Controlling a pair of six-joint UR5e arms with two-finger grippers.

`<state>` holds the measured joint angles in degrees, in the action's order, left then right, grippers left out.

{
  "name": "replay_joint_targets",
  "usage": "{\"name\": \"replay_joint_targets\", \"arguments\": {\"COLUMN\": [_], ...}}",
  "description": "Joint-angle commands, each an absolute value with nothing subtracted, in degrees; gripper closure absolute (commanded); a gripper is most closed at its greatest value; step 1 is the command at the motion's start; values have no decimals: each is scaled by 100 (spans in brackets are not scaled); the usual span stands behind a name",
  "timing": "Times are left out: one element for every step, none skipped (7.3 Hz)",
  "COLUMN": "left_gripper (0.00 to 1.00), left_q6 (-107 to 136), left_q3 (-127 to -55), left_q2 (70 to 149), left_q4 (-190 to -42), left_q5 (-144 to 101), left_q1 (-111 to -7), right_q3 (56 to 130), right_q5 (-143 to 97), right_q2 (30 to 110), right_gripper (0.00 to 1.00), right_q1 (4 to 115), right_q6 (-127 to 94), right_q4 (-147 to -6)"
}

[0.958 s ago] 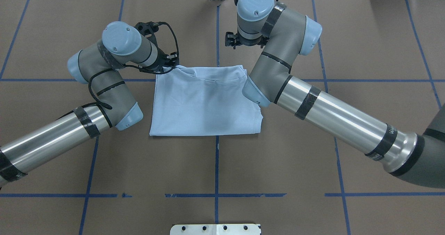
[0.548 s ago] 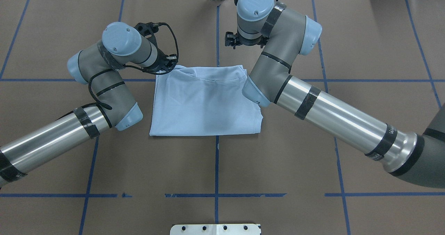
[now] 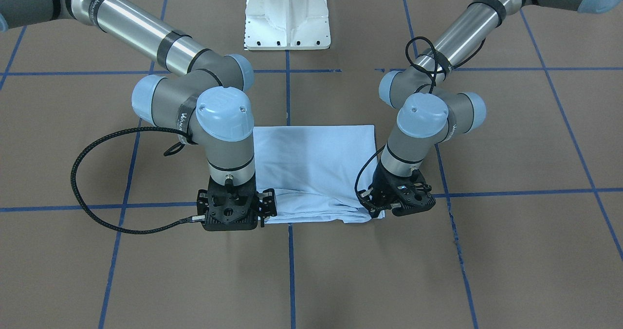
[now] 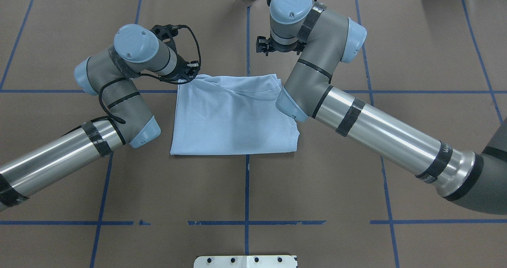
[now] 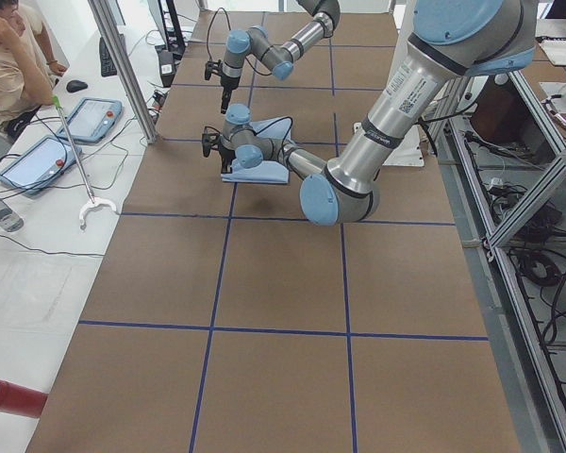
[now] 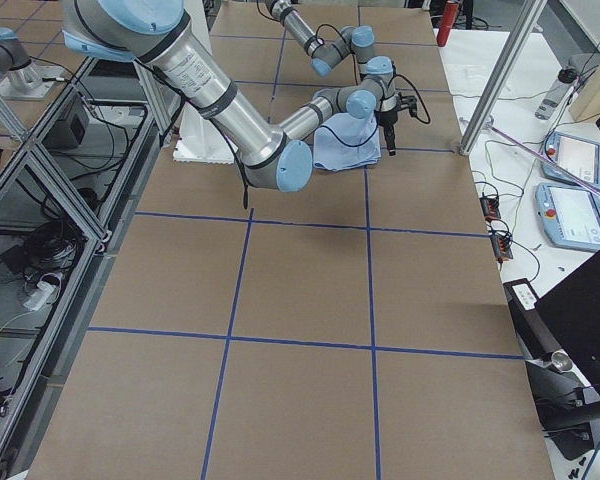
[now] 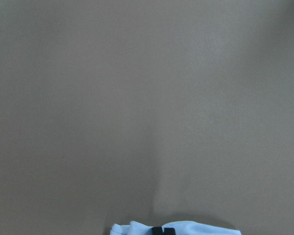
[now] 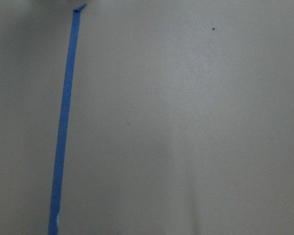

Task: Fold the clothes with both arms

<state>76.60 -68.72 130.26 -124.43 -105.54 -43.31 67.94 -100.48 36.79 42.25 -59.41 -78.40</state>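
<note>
Well, big brown table [image 4: 396,173], right arm [image 4: 376,129] and left arm [image 4: 59,161] stretched over it, T-shirt [image 4: 233,117] lying mid-table, folded to a flat rectangle. Left gripper [image 4: 190,74] looks clamped on its far corner, cloth bunched; right gripper [image 3: 231,210] sits beside the other corner, jaws open. Another fold remains, I'd judge.

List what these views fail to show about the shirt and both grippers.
Right gripper: jaws out of sight in its own wrist view, though the front-facing view shows them open.
Left gripper: the left wrist view's bottom edge cuts it off, leaving a sliver amid cloth.
T-shirt: its edge on the robot's right is covered by the right arm in the overhead view.
</note>
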Motion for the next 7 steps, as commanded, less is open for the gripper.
{"name": "replay_joint_targets", "arguments": {"left_gripper": [95, 1, 0, 0, 0, 0, 0], "left_q6": [7577, 7411, 7192, 6720, 6175, 5448, 4457], "left_q3": [-6785, -6794, -6811, -6864, -7325, -7957, -8598], "left_q2": [13025, 13025, 13043, 13008, 12651, 12195, 11869], "left_q4": [-12454, -12454, -12454, -12428, -12332, -11922, -11292], "left_q5": [-10354, -10380, -10476, -10886, -11194, -11510, -11696], "left_q1": [-4386, -4421, -4525, -4726, -5007, -5323, -5744], "right_q3": [6794, 6794, 6794, 6794, 6820, 6977, 7535], "right_q5": [-10055, -10063, -10237, -10561, -11165, -11641, -11802], "right_q2": [3683, 3683, 3683, 3665, 3691, 3918, 4433], "right_gripper": [0, 0, 0, 0, 0, 0, 0], "right_q1": [4219, 4219, 4236, 4367, 4655, 5024, 5349], "right_q6": [-5941, -5941, -5915, -5811, -5653, -5382, -4770], "right_q4": [-7840, -7840, -7840, -7857, -7901, -7954, -8276]}}
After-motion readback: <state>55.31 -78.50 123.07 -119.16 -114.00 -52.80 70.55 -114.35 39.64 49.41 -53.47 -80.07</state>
